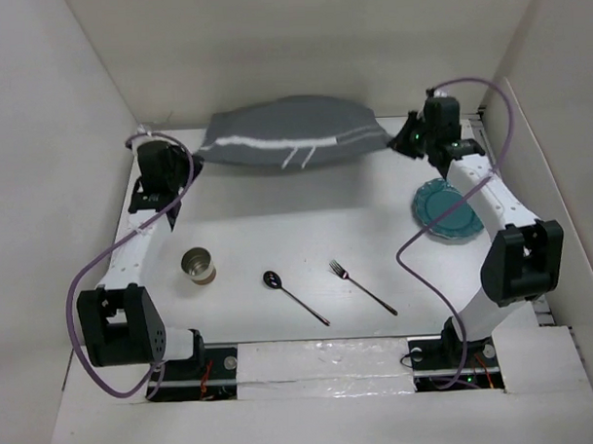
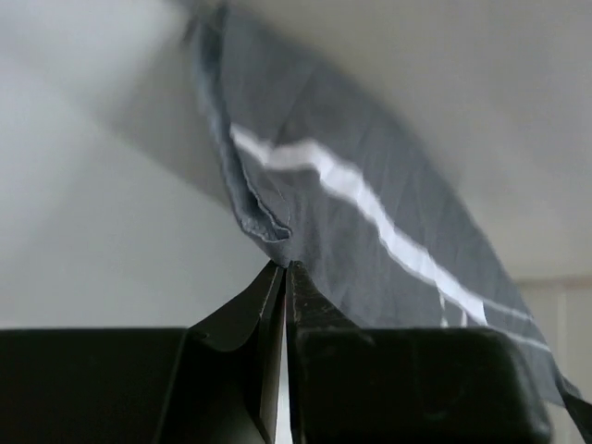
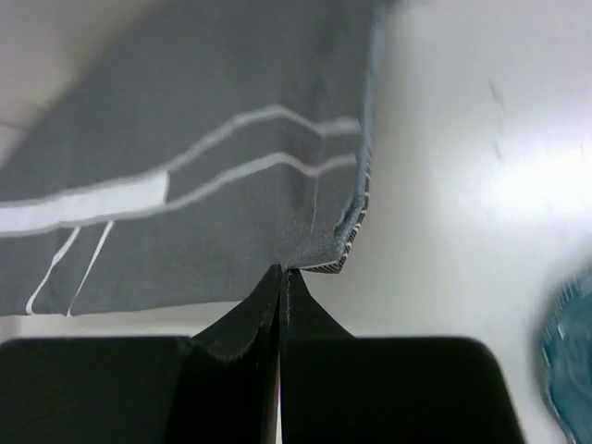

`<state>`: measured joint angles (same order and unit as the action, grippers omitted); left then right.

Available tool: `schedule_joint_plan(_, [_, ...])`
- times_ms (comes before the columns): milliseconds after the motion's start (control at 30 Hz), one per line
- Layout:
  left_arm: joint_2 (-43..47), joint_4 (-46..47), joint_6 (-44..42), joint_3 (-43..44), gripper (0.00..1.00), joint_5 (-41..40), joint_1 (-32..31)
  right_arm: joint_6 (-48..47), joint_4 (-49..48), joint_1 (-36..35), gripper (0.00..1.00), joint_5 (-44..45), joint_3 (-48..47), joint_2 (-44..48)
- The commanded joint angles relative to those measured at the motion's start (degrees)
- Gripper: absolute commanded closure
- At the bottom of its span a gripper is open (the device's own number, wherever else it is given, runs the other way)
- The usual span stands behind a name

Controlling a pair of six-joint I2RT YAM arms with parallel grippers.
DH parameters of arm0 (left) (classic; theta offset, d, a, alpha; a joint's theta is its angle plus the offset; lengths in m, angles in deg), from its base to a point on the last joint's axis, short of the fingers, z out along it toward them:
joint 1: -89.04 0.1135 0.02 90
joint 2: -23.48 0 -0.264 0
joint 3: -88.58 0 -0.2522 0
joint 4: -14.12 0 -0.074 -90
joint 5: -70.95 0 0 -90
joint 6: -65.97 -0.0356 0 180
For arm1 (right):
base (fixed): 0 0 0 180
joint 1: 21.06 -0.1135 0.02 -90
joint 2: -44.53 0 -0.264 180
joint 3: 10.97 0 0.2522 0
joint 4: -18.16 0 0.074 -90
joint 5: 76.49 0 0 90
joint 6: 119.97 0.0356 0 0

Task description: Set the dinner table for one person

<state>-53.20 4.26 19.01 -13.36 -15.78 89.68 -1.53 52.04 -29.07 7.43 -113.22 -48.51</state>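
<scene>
We judge the job to be at an early stage, with nothing in its final spot yet. The table (image 1: 277, 218) is the big white surface in front of both arms. Across it, from left to right, lie a cup (image 1: 197, 265), a spoon (image 1: 292, 294), a fork (image 1: 362, 286) and a teal plate (image 1: 446, 211). They are loosely scattered, each apart from the others. The grey striped placemat (image 1: 293, 130) is not laid down. It hangs in a sagging curve above the far edge of the table, so we reckon it has to be spread flat first. After that the plate, cutlery and cup have to be arranged on or around it.

Both arms reach far forward from their bases, and their wrists are level with each other at the back of the table. The left gripper (image 2: 285, 270) has its jaws pressed together on the left corner of the placemat, where the cloth bunches at the tips. The right gripper (image 3: 280, 271) pinches the right corner in the same way, its jaws tight on the folded hem. Between the two grips the cloth is held up with some slack in the middle.
</scene>
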Motion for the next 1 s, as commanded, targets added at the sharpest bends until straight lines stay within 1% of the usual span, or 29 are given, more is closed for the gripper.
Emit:
schedule_joint_plan(0, [3.0,7.2,1.4,-8.8,0.97,5.2,-0.1,0.2,-6.3,0.7,1.00,-1.2,11.3,0.7])
schedule_joint_plan(33, [3.3,8.3,1.4,-13.4,0.92,5.1,-0.1,0.3,-6.5,0.7,1.00,-1.0,13.2,0.3])
schedule_joint_plan(133, [4.4,8.9,0.8,-20.0,0.90,5.1,-0.1,0.4,-7.1,0.7,1.00,-0.4,19.4,-0.3])
schedule_joint_plan(200, [4.8,8.5,0.7,-22.2,0.90,5.7,-0.1,1.3,-7.9,1.2,1.00,-0.9,23.0,-0.7])
schedule_joint_plan(333, [4.9,7.1,0.5,-27.5,0.94,6.6,-0.1,2.0,-7.5,1.2,1.00,-1.6,27.2,-0.9])
schedule_joint_plan(367, [5.2,7.0,0.4,-28.2,0.96,6.8,-0.1,2.1,-7.1,1.2,1.00,-1.6,28.0,-0.8])
schedule_joint_plan(400, [5.4,6.6,0.1,-28.7,1.00,7.0,-0.1,2.1,-6.6,1.2,1.00,-1.5,28.7,-0.3])
schedule_joint_plan(433, [5.8,5.7,-0.4,-29.7,1.00,7.0,-0.1,2.1,-6.2,1.2,1.00,-1.6,31.2,0.8])
schedule_joint_plan(500, [6.4,5.2,-0.9,-29.8,1.00,6.9,-0.1,1.7,-5.9,1.2,1.00,-1.3,32.1,1.8])
schedule_joint_plan(600, [6.7,1.6,-3.0,-28.6,1.00,5.4,-0.1,1.1,-4.8,1.2,1.00,0.7,35.0,3.2])
schedule_joint_plan(633, [6.5,-2.1,-4.1,-26.0,0.99,2.1,-1.2,0.9,-4.7,1.9,1.00,1.1,35.5,4.1])
schedule_joint_plan(667, [5.5,-3.7,-6.9,-24.1,0.92,-0.3,-4.0,0.6,-4.7,1.9,1.00,1.3,36.4,4.4])
schedule_joint_plan(700, [4.6,-6.6,-8.2,-22.2,0.82,-2.5,-5.4,0.5,-4.7,1.9,1.00,1.6,36.6,4.6])
schedule_joint_plan(733, [3.6,-9.8,-9.5,-18.7,0.65,-6.9,-6.3,0.4,-4.9,2.6,1.00,1.6,36.8,4.9])
schedule_joint_plan(767, [0.8,-11.4,-11.6,-17.0,0.62,-8.1,-7.0,0.2,-4.9,2.6,1.00,1.4,36.8,4.8])
schedule_joint_plan(833, [-2.8,-15.7,-12.7,-12.6,0.60,-10.5,-7.0,0.2,-4.7,2.6,1.00,1.5,36.2,4.6])
schedule_joint_plan(967, [-12.3,-18.4,-15.6,-7.7,0.54,-10.3,-7.0,-0.3,-4.2,3.1,1.00,2.6,35.1,4.9])
